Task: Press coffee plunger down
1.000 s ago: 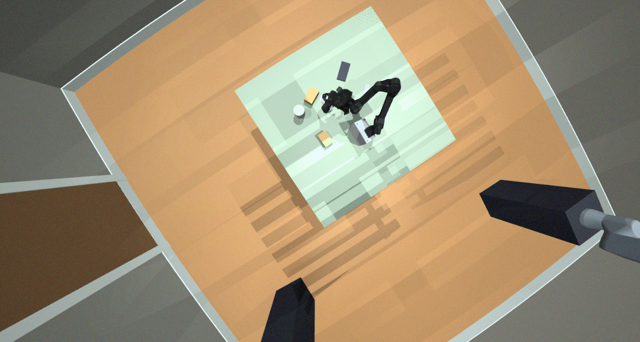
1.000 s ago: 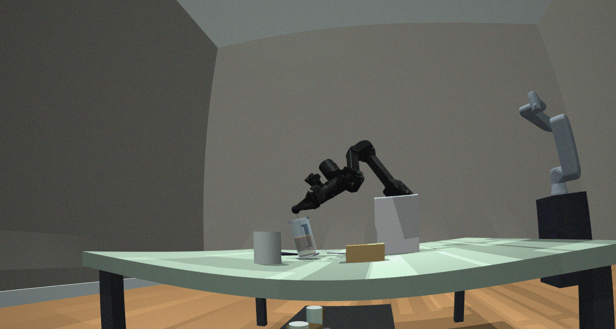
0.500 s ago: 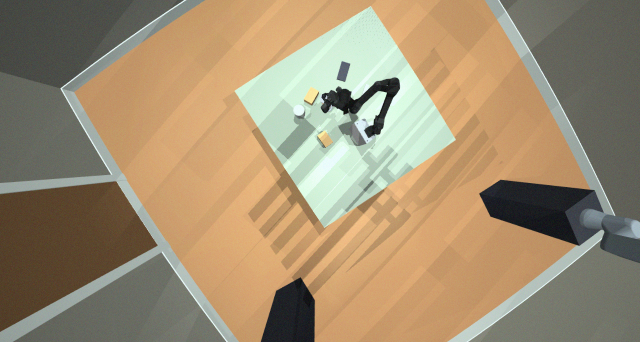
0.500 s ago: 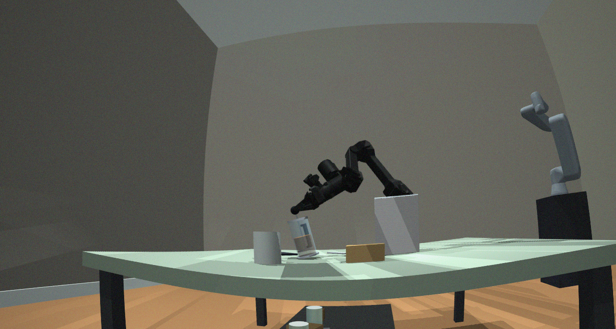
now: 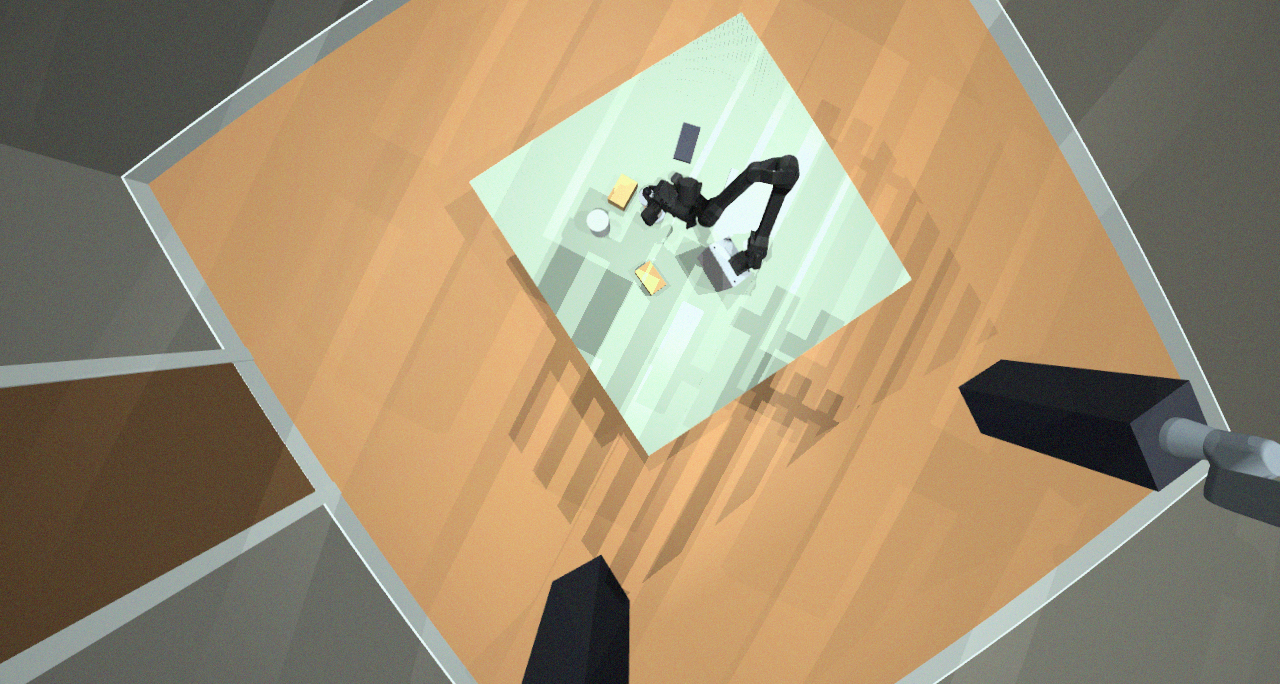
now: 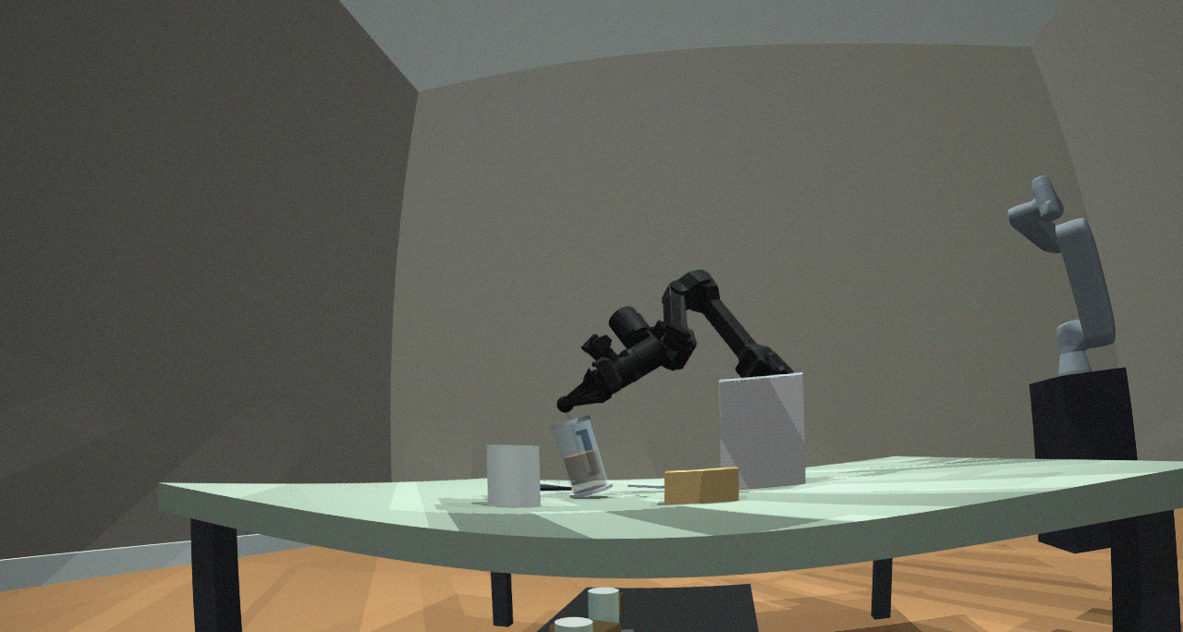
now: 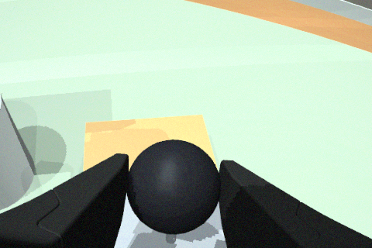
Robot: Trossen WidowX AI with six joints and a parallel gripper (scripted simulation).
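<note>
Here, in the wrist view, the gripper is closed partway on the black knob of the plunger, one dark finger pressing each side of the ball. Past the knob lies a tan block on the pale green table, with a grey cup at the left edge. From the exterior view, the press stands on the table between the cup and another tan block, just beside the cup. The glass body is tilted, its top leaning left toward the cup and its base lifted on one side. The gripper sits right above the lid, the arm reaching down from a white pedestal. Farther off, a grey arm stands on a dark stand. From the top, a dark slab lies on the table beyond the arm.
</note>
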